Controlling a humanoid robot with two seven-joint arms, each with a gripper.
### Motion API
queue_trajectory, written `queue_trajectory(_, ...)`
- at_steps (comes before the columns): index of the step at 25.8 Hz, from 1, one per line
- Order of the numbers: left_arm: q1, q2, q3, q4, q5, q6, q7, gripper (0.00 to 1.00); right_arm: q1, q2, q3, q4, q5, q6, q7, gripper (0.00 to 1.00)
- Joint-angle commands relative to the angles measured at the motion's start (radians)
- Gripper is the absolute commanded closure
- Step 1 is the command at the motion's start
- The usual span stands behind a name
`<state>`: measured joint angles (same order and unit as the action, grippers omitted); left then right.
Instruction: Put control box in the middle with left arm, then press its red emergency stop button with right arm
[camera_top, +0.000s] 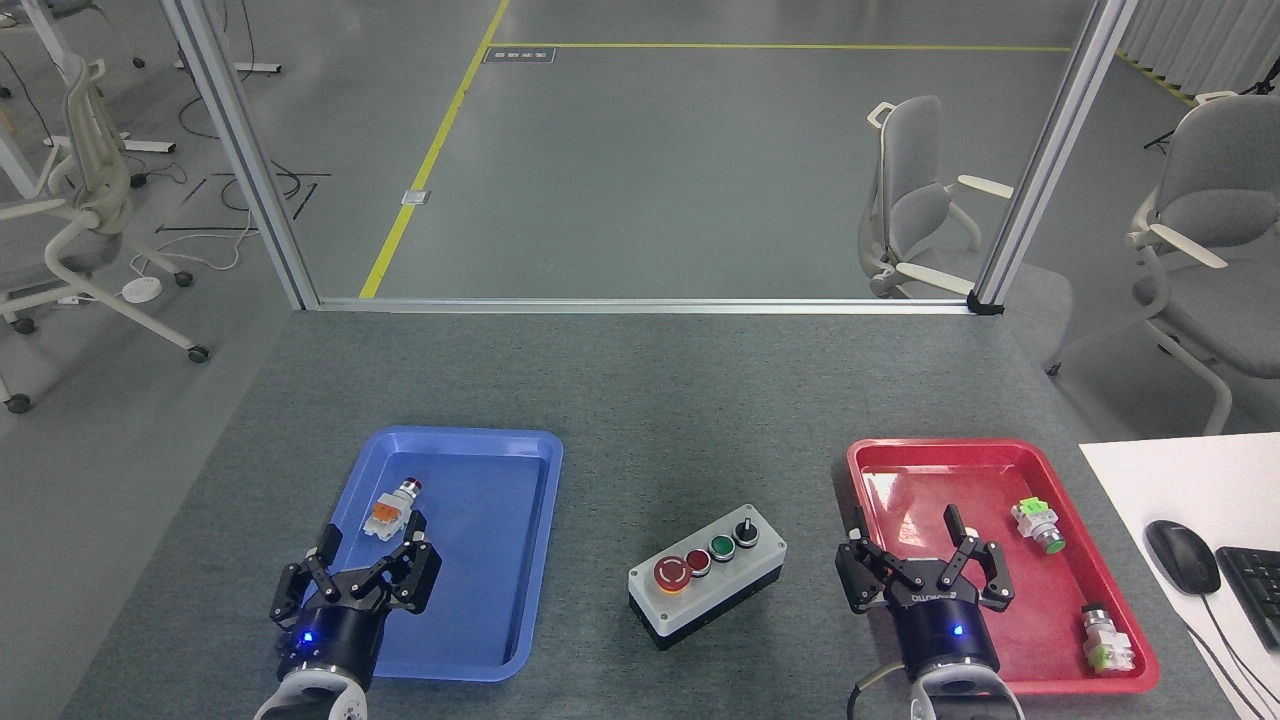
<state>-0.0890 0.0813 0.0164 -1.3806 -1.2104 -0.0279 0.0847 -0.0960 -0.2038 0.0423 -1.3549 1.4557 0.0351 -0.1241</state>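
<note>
The control box (707, 585) lies on the grey tabletop between the two trays, turned at a slant, light grey face up on a black base. Its row runs from the large red emergency stop button (672, 574) at the near left, past a small red button and a green button, to a black knob at the far right. My left gripper (372, 538) stands open over the near left part of the blue tray, empty. My right gripper (908, 530) stands open over the near left part of the red tray, right of the box, empty.
A blue tray (455, 550) holds a loose orange-white push-button (391, 509). A red tray (995, 560) holds one green-tipped push-button and one black-tipped switch. A white desk with mouse (1181, 556) and keyboard sits at the right edge. Chairs stand beyond the table.
</note>
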Motion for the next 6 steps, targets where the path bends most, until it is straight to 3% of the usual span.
queue_trajectory(1,0.0,0.0,0.001,0.0,0.0,0.0,0.0,0.01,0.001,0.0,-0.001,-0.006,0.0,-0.004,0.003,0.0)
queue_trajectory(6,0.0,0.0,0.001,0.0,0.0,0.0,0.0,0.01,0.005,0.0,-0.002,-0.029,0.0,-0.003,0.001,0.0)
